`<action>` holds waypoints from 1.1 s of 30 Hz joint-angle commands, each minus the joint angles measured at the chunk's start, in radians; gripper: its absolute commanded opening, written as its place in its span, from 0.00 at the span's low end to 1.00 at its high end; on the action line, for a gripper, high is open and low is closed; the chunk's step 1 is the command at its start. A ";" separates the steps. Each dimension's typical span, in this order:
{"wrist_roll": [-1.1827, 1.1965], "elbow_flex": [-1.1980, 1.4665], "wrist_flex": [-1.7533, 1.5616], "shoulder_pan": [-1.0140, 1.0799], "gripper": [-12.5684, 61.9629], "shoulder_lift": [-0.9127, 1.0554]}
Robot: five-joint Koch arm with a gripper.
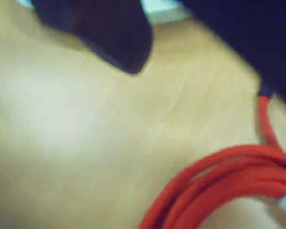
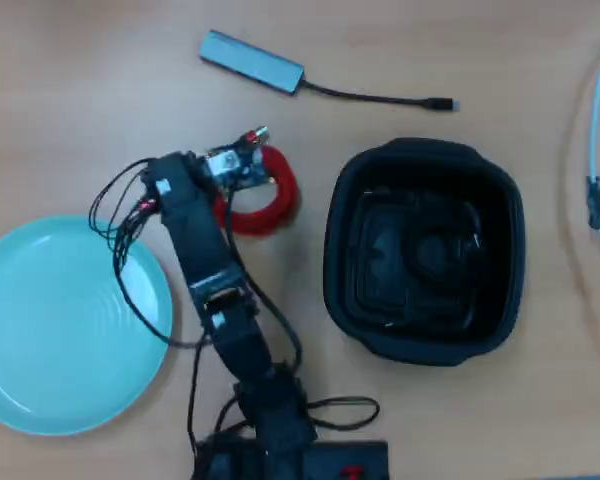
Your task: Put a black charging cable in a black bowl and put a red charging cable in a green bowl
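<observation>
The red charging cable (image 2: 273,198) lies coiled on the wooden table between the green bowl (image 2: 60,330) at the left and the black bowl (image 2: 425,170) at the right. My gripper (image 2: 242,168) hovers over the coil's left top edge. In the wrist view the red coil (image 1: 229,186) fills the lower right. My gripper (image 1: 200,81) is open, its two dark jaws apart with bare table between them; the cable's tail runs up to the right jaw. A dark round shape lies in the black bowl; I cannot tell if it is the black cable. The green bowl holds nothing.
A grey hub (image 2: 252,60) with a black lead lies at the top of the overhead view. A pale blue cable (image 2: 598,150) runs along the right edge. My arm's base and wires (image 2: 270,420) fill the bottom centre.
</observation>
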 commanded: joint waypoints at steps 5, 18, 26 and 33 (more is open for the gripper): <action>0.252 -0.161 0.003 -0.009 0.92 -0.110; 0.351 -0.160 0.005 0.098 0.91 -0.256; 0.348 -0.158 0.005 0.092 0.81 -0.272; 0.354 -0.152 0.014 0.089 0.03 -0.270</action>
